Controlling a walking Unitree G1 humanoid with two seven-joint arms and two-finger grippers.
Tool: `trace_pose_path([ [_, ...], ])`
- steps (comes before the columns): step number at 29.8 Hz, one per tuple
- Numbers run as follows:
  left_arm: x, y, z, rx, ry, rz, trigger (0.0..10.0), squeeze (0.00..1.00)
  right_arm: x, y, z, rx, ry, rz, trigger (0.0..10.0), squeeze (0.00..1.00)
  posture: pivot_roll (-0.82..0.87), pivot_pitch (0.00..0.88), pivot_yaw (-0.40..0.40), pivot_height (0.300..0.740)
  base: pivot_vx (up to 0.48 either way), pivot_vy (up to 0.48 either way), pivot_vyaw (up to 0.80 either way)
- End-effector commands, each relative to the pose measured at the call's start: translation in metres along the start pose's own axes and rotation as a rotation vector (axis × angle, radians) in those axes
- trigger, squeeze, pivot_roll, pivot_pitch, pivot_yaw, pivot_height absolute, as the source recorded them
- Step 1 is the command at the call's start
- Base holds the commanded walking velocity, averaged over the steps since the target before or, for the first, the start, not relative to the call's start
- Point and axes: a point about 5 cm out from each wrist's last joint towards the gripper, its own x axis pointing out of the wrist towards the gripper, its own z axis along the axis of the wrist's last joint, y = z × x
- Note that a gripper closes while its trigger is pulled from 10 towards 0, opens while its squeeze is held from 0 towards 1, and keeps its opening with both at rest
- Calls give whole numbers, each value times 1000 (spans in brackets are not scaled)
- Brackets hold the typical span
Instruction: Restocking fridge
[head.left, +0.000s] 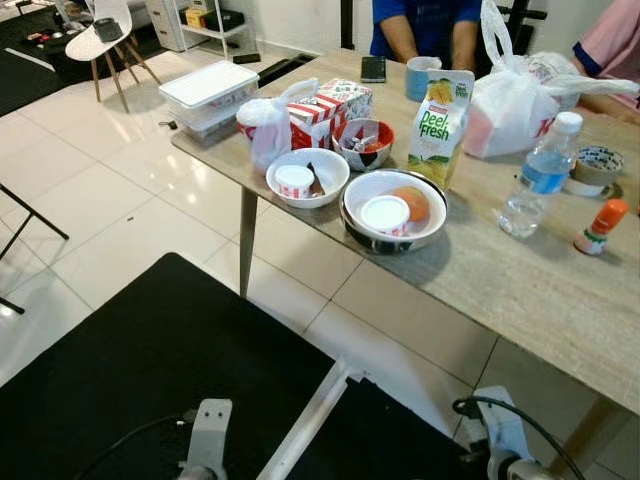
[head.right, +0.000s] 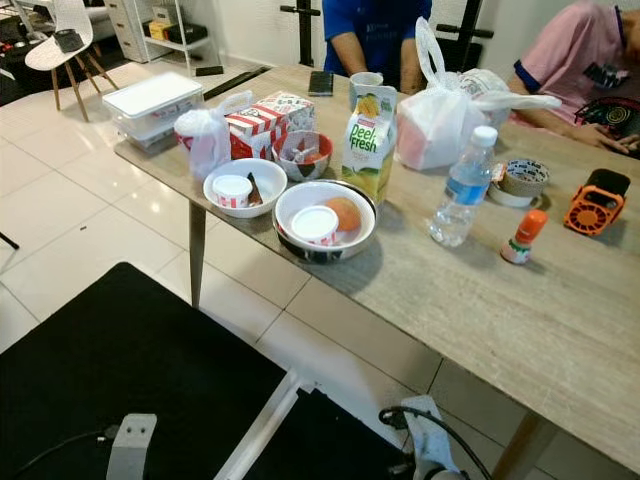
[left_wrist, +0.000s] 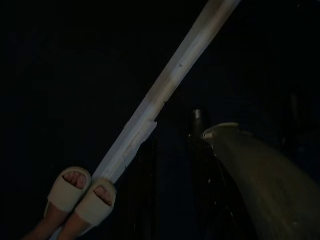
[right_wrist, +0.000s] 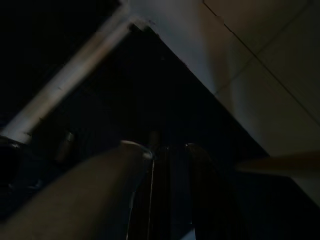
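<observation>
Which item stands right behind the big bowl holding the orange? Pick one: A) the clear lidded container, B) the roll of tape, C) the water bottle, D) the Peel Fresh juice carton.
D: the Peel Fresh juice carton stands upright just behind the bowl with the orange, while the water bottle is off to its right.
</observation>
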Motion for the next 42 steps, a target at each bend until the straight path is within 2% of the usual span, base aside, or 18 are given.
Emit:
trace_pose_path([
  [1, -3, 13, -10, 3, 40, 39, 10000, 0, 3, 10, 14, 3, -64, 83, 10000, 0, -37, 64, 33, 740, 0, 0, 0],
  [4, -4, 15, -10, -5, 37, 43, 10000, 0, 3, 14, 22, -11, -89, 118, 10000, 0, -39, 71, 34, 740, 0, 0, 0],
  [6, -6, 20, -14, -46, 29, 61, 10000, 0, 4, 25, 45, -41, -162, 231, 10000, 0, -30, 38, 28, 740, 0, 0, 0],
  [10, -7, 21, -21, -49, 42, 57, 10000, 0, 4, 30, 53, -61, -183, 286, 10000, 0, -23, 75, 31, 740, 0, 0, 0],
  [13, -9, 16, -34, -32, 68, 22, 10000, 0, 5, 48, 61, -149, -182, 419, 10000, 0, -32, 94, 31, 740, 0, 0, 0],
  [19, -7, 4, -33, 0, 66, -31, 10000, 0, 3, 62, 65, -224, -175, 543, 10000, 0, -33, 95, 29, 740, 0, 0, 0],
  [20, -5, -1, -28, 12, 51, -43, 10000, 0, 0, 75, 77, -252, -211, 688, 10000, 0, -29, 92, 29, 740, 0, 0, 0],
  [22, -4, -2, -25, 33, 47, -48, 10000, 0, -5, 84, 89, -274, -252, 792, 10000, 0, -27, 89, 30, 740, 0, 0, 0],
  [24, -4, -3, -23, 75, 50, -55, 10000, 0, -17, 98, 111, -297, -342, 1002, 10000, 0, -21, 66, 36, 740, 0, 0, 0],
  [25, -4, -3, -23, 75, 50, -55, 10000, 0, -17, 98, 111, -297, -342, 1002, 10000, 0, -21, 66, 36, 740, 0, 0, 0],
  [29, -5, -1, -29, 119, 73, -64, 10000, 0, -37, 104, 137, -324, -470, 1222, 10000, 51, -19, 42, 38, 740, 0, 0, 0],
  [30, -5, -1, -29, 119, 73, -64, 10000, 0, -37, 104, 137, -324, -470, 1222, 10000, 51, -19, 42, 38, 740, 0, 0, 0],
  [31, -6, 0, -31, 118, 80, -63, 10000, 0, -46, 105, 145, -332, -505, 1292, 10000, 1000, -20, 36, 38, 740, 0, 0, 0],
  [36, -7, 1, -33, 109, 87, -58, 10000, 0, -64, 107, 156, -375, -559, 1416, 10000, 1000, -18, 23, 37, 740, 0, 0, 0],
  [38, -7, 0, -35, 103, 89, -61, 10000, 0, -77, 107, 172, -364, -659, 1453, 10000, 1000, -14, 18, 37, 740, 0, 0, 0],
  [39, -7, 0, -35, 103, 89, -61, 10000, 0, -77, 107, 172, -364, -659, 1453, 10000, 1000, -14, 18, 37, 740, 0, 0, 0],
  [41, -7, -2, -37, 96, 93, -65, 10000, 0, -98, 103, 199, -331, -817, 1474, 10000, 1000, -11, 16, 37, 740, 0, 0, 0],
  [42, -7, -2, -37, 96, 93, -65, 10000, 0, -98, 103, 199, -331, -817, 1474, 10000, 1000, -11, 16, 37, 740, 0, 0, 0],
])
